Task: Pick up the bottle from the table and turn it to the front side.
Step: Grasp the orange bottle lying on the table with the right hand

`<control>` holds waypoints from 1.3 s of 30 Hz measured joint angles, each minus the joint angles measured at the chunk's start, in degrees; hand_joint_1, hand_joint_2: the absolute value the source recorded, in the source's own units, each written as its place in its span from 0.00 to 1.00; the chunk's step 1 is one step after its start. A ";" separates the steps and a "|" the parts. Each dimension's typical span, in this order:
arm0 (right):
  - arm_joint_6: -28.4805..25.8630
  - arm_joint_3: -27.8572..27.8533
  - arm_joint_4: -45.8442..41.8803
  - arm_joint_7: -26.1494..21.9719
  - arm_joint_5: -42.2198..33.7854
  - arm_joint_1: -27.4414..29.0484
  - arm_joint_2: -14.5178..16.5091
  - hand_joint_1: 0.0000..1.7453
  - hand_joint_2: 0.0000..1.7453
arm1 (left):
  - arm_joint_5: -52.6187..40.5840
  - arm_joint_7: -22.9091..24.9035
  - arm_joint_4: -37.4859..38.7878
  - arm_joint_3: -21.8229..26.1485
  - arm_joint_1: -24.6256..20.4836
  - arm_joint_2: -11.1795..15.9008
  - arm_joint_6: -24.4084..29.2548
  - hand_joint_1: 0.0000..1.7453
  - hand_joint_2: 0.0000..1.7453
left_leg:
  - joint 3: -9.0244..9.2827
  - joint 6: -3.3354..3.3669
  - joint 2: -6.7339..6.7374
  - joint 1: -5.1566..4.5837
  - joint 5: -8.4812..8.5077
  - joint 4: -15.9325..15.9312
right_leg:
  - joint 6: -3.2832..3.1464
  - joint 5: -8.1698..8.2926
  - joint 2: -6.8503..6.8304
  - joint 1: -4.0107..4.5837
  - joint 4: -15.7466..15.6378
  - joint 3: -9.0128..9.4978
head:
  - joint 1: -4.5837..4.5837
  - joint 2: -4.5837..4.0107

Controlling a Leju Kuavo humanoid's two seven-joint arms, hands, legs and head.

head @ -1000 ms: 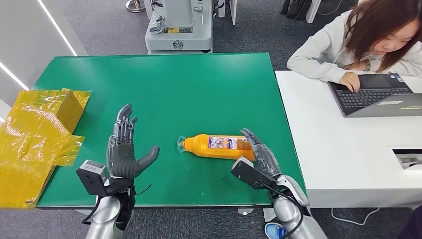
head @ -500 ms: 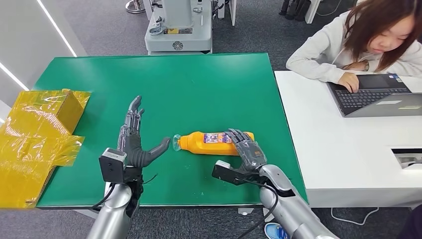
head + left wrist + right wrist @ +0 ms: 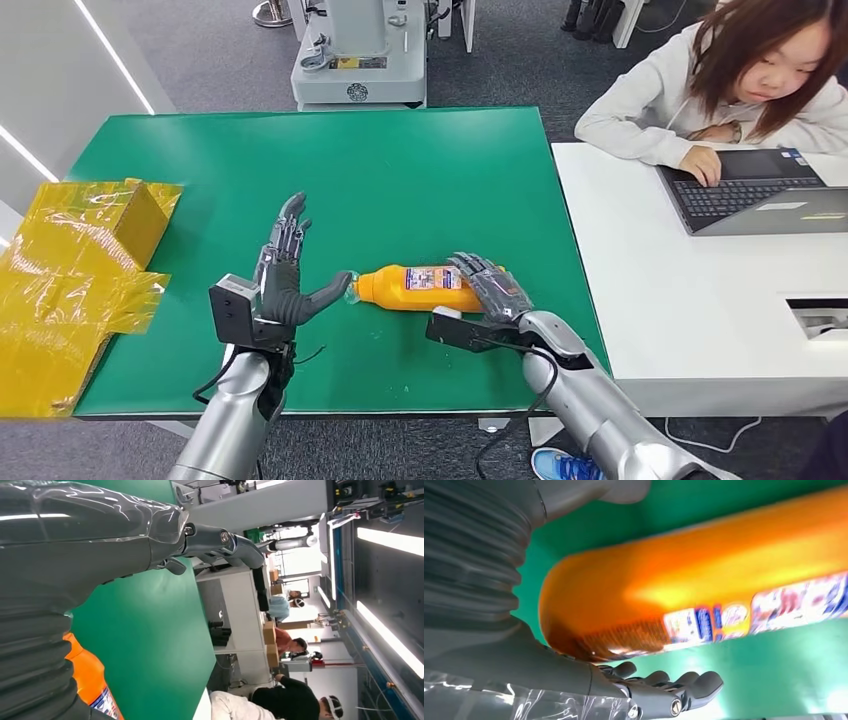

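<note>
On the near half of the green table (image 3: 400,170) I log my two hands and one bottle between them.

Right hand (image 3: 492,288): it comes in from the near right edge, palm against the base end of the bottle, fingers (image 3: 478,268) draped over the top of the body. My right wrist camera puts the orange base right at the palm, with the fingers stretched alongside it rather than wrapped round. I count this as touching, not a firm hold.

Left hand (image 3: 285,285): palm upright and facing the bottle, fingers spread and pointing away from me, holding nothing. Its thumb (image 3: 330,291) reaches sideways to the clear cap; whether it quite touches I cannot tell.

Bottle (image 3: 415,288): orange, lying on its side on the table, clear cap toward my left hand, base toward my right, a printed label facing up. Contents cannot be judged beyond the orange colour.

Further out, left edge: a box wrapped in yellow tape, partly over the table's edge.

Right of the green table: a white desk (image 3: 680,310), just beside it, with an open laptop (image 3: 755,190) and a person (image 3: 720,90) in a pale top, one hand on the keys.

Beyond the far edge: a grey machine base (image 3: 358,60) on dark carpet.
</note>
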 joint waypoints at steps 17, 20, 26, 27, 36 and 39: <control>16.01 -2.69 14.72 0.92 -8.75 -10.39 -0.36 0.29 1.00 | 4.40 -0.03 2.71 -0.01 -2.06 0.48 -3.84 0.00 1.00 | -0.05 0.02 -0.05 -0.01 0.04 0.03 | 0.05 0.04 -0.03 -0.01 -0.01 -0.03 | 0.00 0.01; 17.24 -2.50 17.08 1.44 -8.25 -11.78 -0.36 0.89 1.00 | 5.27 0.26 3.11 -0.01 -2.81 0.37 -4.43 0.00 1.00 | 0.00 0.02 -0.05 -0.01 0.04 0.03 | 0.05 0.04 -0.03 -0.01 -0.01 0.02 | 0.00 0.00; 18.37 -2.21 19.64 1.28 -8.57 -13.28 -0.36 0.97 1.00 | 6.61 0.72 3.46 -0.01 -3.35 0.27 -5.11 0.00 1.00 | 0.08 0.02 -0.05 -0.01 0.04 0.03 | 0.05 0.04 -0.03 -0.01 -0.01 0.12 | 0.01 0.00; 18.30 -2.20 19.85 1.25 -8.58 -13.38 -0.36 0.97 1.00 | 6.69 0.72 3.46 -0.01 -3.35 0.28 -5.11 0.00 1.00 | 0.09 0.02 -0.05 -0.01 0.04 0.04 | 0.05 0.04 -0.03 -0.01 -0.01 0.13 | 0.01 0.01; 14.73 -2.12 20.55 0.01 -9.51 -12.90 -0.36 1.00 1.00 | 7.44 1.16 3.46 -0.01 -3.32 0.58 -5.26 0.00 1.00 | 0.10 0.02 -0.06 -0.01 0.04 0.04 | 0.05 0.04 -0.04 -0.01 -0.01 0.14 | 0.01 0.00; 11.76 -2.20 20.40 -1.95 -10.99 -11.87 -0.36 1.00 1.00 | 7.64 1.24 3.46 -0.01 -3.25 0.72 -5.23 0.00 1.00 | 0.09 0.02 -0.06 -0.01 0.04 0.04 | 0.05 0.04 -0.04 0.00 -0.01 0.14 | 0.01 0.00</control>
